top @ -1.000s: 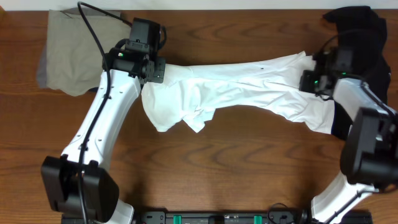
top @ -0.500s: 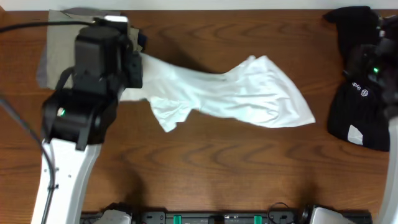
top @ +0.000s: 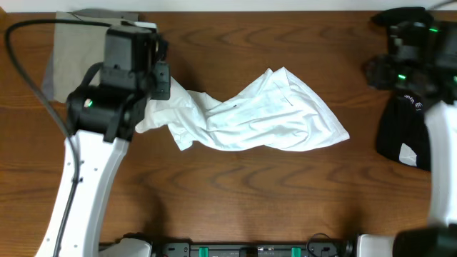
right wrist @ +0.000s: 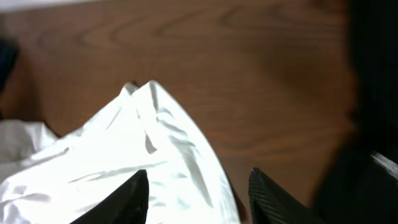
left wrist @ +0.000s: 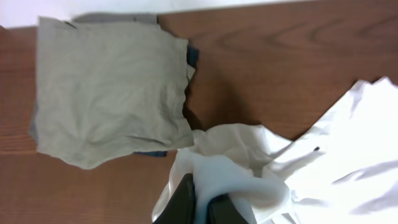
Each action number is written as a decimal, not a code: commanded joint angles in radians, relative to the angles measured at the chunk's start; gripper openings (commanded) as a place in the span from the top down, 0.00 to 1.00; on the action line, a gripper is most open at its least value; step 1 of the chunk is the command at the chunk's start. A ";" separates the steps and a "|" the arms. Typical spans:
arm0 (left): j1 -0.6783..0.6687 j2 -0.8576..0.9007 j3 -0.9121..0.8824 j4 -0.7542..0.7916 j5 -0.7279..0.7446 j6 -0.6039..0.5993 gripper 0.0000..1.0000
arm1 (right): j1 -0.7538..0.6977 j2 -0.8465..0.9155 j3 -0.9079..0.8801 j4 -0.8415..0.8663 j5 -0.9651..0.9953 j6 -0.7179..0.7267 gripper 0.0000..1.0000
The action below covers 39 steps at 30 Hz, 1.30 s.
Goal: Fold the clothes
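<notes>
white t-shirt (top: 264, 114) lies crumpled and unfolded on the wooden table (top: 250, 193), about midway between the left and right edges and closer to the far edge. left gripper (left wrist: 202, 200) is pinched narrow on a bunch of cloth at the shirt's left end. khaki folded garment (left wrist: 106, 93) sits in the far-left corner, just beside that gripped end. right gripper (right wrist: 196, 198) is spread wide with nothing between its fingers, held above the shirt's right end. black garment (top: 407, 132) lies by the far-right corner, near the shirt but not touching it.
</notes>
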 commanded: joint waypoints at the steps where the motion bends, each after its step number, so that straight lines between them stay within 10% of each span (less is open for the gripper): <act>1: 0.007 0.037 -0.013 -0.003 -0.007 -0.016 0.94 | 0.071 0.110 -0.010 0.041 -0.019 -0.050 0.50; 10: 0.007 0.101 -0.013 -0.003 -0.007 -0.016 0.94 | 0.207 0.407 -0.010 0.169 -0.023 -0.033 0.39; 39: 0.007 0.103 -0.013 -0.002 -0.007 -0.016 0.94 | 0.362 0.570 -0.031 0.182 0.105 -0.132 0.62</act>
